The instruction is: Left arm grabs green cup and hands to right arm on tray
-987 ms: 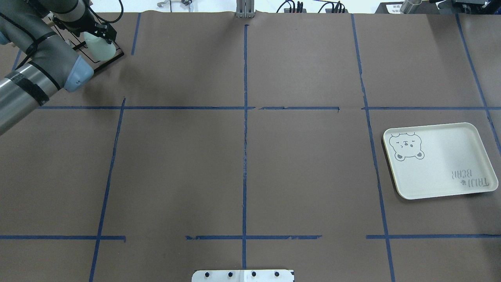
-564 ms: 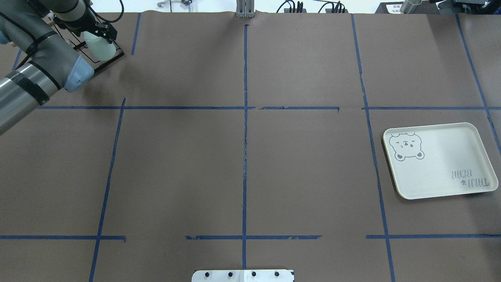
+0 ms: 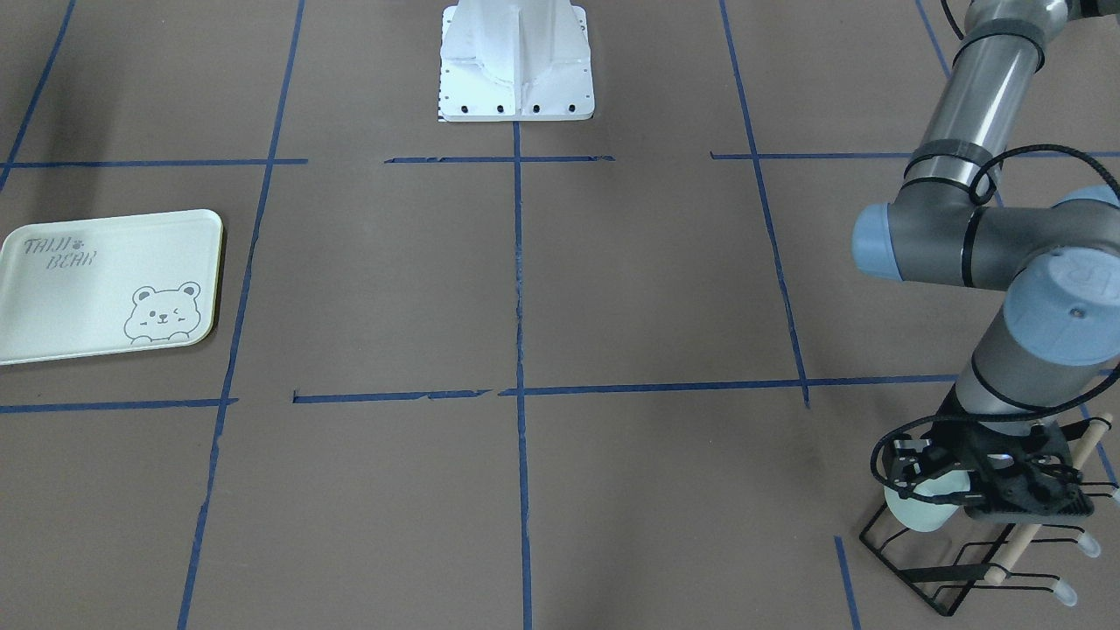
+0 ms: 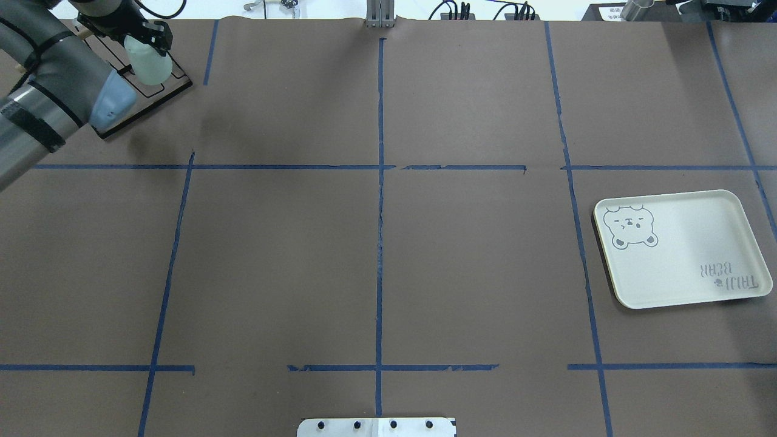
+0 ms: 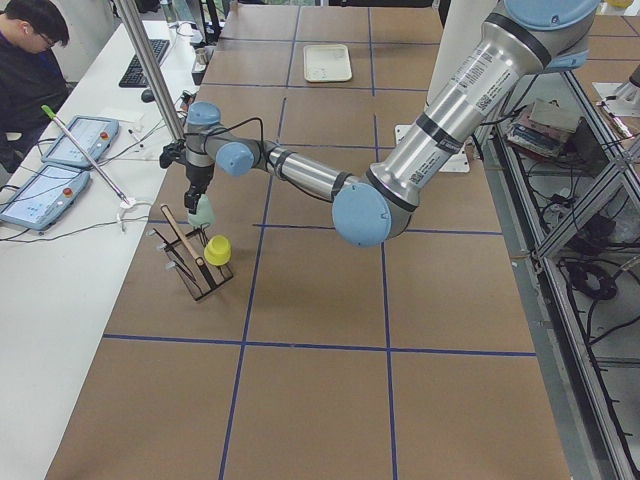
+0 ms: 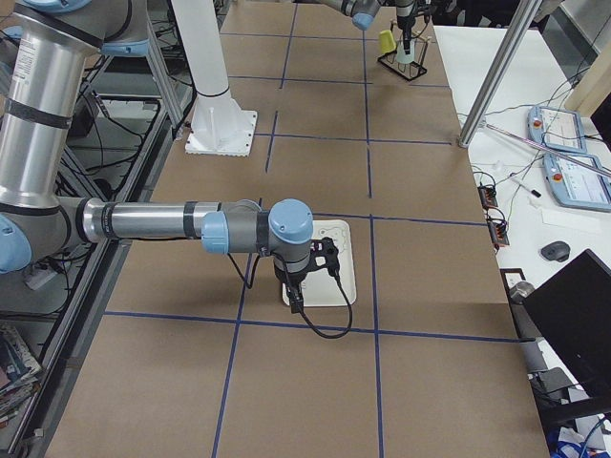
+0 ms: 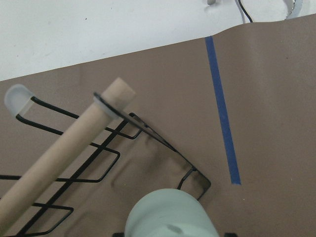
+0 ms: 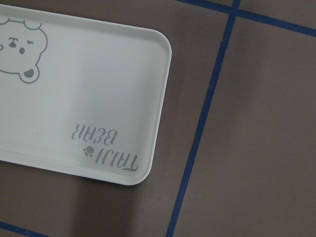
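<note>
The left arm point(image 4: 42, 79) reaches to the far left corner of the table point(image 4: 376, 243). The right arm point(image 6: 153, 221) hangs over the tray point(image 4: 680, 255); I cannot tell whether its gripper point(image 6: 298, 291) is clenched. The left gripper point(image 4: 144, 51) clasps the green cup point(image 4: 149, 65) just above a rack point(image 7: 59, 153). A yellow cup point(image 5: 218, 250) sits on the rack.

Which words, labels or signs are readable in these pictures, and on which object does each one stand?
"TAIJI BEAR", beside a small paw sign: printed on the tray, in one corner.
Sticker on the silver tube of the left arm: too small to read.
White label on the dark device at the overhead view's top right: too small to read.
</note>
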{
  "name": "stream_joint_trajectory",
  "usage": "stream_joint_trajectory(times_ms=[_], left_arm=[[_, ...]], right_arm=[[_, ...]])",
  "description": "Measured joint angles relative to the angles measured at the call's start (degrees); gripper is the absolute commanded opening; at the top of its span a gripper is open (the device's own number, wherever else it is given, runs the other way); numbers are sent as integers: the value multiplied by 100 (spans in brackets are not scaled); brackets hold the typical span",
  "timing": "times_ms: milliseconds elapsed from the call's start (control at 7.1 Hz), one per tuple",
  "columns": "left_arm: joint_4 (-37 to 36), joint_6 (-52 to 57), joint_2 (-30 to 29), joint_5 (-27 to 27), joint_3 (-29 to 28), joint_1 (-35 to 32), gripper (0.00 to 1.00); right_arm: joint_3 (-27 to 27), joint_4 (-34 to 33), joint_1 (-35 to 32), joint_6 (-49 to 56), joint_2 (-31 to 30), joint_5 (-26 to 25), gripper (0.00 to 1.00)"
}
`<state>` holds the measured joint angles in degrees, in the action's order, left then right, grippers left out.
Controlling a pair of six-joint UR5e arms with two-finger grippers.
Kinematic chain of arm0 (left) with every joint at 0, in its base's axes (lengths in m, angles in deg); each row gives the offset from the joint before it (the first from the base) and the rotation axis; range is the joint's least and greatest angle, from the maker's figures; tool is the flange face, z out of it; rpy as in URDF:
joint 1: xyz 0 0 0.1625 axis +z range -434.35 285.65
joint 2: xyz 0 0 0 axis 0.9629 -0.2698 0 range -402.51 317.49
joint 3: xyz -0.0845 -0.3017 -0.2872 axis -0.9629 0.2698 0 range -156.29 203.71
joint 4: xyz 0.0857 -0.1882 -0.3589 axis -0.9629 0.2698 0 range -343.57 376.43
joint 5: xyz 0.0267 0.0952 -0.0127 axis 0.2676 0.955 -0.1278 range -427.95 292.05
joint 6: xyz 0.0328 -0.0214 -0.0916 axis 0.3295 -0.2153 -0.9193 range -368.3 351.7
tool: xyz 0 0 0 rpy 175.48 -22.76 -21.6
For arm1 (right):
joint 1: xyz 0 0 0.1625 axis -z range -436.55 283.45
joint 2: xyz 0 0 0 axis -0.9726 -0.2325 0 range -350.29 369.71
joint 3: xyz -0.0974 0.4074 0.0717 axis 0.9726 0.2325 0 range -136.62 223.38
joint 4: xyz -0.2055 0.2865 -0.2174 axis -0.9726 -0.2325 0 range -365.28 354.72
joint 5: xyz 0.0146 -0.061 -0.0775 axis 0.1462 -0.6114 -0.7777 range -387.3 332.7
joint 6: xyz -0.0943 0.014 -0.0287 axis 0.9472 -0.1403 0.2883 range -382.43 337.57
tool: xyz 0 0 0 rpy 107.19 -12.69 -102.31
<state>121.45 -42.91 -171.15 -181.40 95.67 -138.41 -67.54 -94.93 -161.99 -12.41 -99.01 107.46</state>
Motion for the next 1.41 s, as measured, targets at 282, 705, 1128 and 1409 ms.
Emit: stream_joint_trajectory(times_ms=[282,705,1128,1409], left_arm=[[-1176,6,235,-336,1442,-290,14],[-1905,-639,783,-557,2981,-348,8],[-296,-2628,1339,-581,3082,64,8],[985,-4100,1582,-575,3011,396,8]], right_arm=[[0,0,0,2,6,0,100],[18,150,12,3,109,-4,100],[51,1499,339,-1349,282,39,100],[58,2776,1068,-3122,603,-82,100]])
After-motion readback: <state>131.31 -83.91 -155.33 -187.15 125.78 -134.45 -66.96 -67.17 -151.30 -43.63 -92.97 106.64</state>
